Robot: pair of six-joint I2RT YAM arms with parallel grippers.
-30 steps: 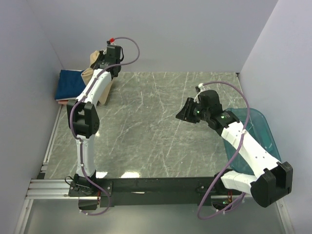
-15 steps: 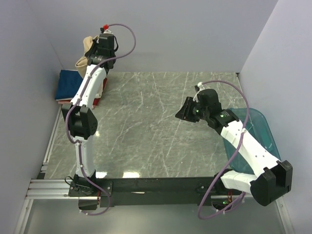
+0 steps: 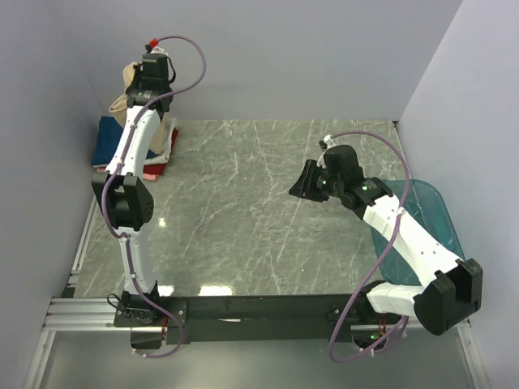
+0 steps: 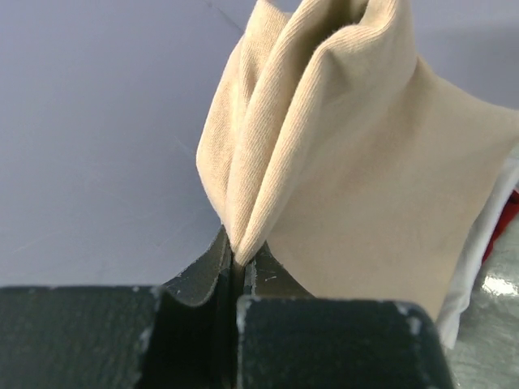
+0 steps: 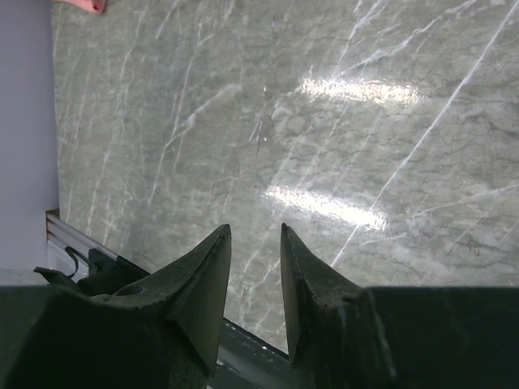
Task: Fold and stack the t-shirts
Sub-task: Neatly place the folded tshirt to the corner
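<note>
Up in the far-left corner, the tan t-shirt (image 4: 349, 162) is hanging in the air against the pale back wall (image 3: 284, 57), bunched into soft vertical folds with its ribbed weave showing in the left wrist view. The left hand (image 4: 237, 258) is holding it, both fingers pressed together on a pinched ridge of the cloth, so the rest of the shirt is spreading out from that point. Seen from above, the left arm is reaching up and far back, and the tan cloth is showing just beyond its wrist, above the far-left end of the table (image 3: 243, 211). Below it, the other shirts are lying on that end of the table close to the left wall: a navy blue shirt (image 3: 104, 139) is sitting nearest the wall, a white shirt (image 3: 168, 134) is showing just right of the arm, and a red shirt (image 3: 156, 169) is peeking out at the near side. How they are overlapping is hard to tell, because the arm is crossing in front of them. A purple cable (image 3: 190, 57) is looping over the left wrist. Well apart from all this, the right hand (image 5: 253, 243) is hovering over bare grey marbled table at the right of centre, its fingers standing apart with nothing between them. A teal tub (image 3: 434, 215) is sitting at the table's right edge, partly under the right arm.
</note>
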